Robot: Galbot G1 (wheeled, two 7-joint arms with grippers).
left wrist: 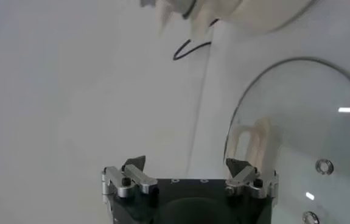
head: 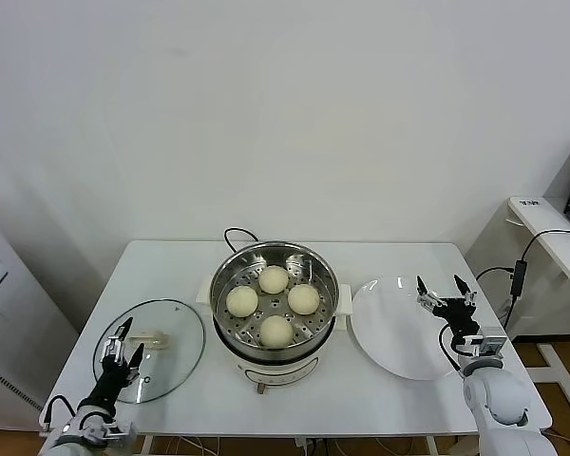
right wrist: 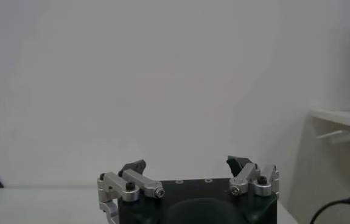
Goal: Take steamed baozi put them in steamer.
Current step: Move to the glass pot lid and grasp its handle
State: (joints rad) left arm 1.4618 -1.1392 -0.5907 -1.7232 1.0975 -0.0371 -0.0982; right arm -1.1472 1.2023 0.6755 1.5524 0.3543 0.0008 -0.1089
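- Four smooth, round, cream-white steamed baozi (head: 275, 304) are sitting on the perforated tray inside the round, shiny steel steamer (head: 230, 267), which is standing at the middle of the white table (head: 171, 261) on its white electric base with a black cord trailing behind it.
- The buns are lying in a loose ring, close together but apparently not pressed against one another; by the look of it, the loading is finished.
- The flat white plate (head: 389, 332) just beside the steamer on the robot's right is holding nothing.
- The right gripper (head: 446, 300) is hovering over the plate's far edge with its fingers spread apart and nothing between them.
- The left gripper (head: 121, 349) is hanging over the round glass lid with a cream handle (head: 152, 350), also spread wide and holding nothing.
- Judging by their look, the buns are light, soft and easily dented, with a smooth skin that may be slightly tacky; a firm pinch would likely mark them.
- If one needs moving, taking it gently across its widest part from above, with the fingers straddling the dome, seems the safest hold.
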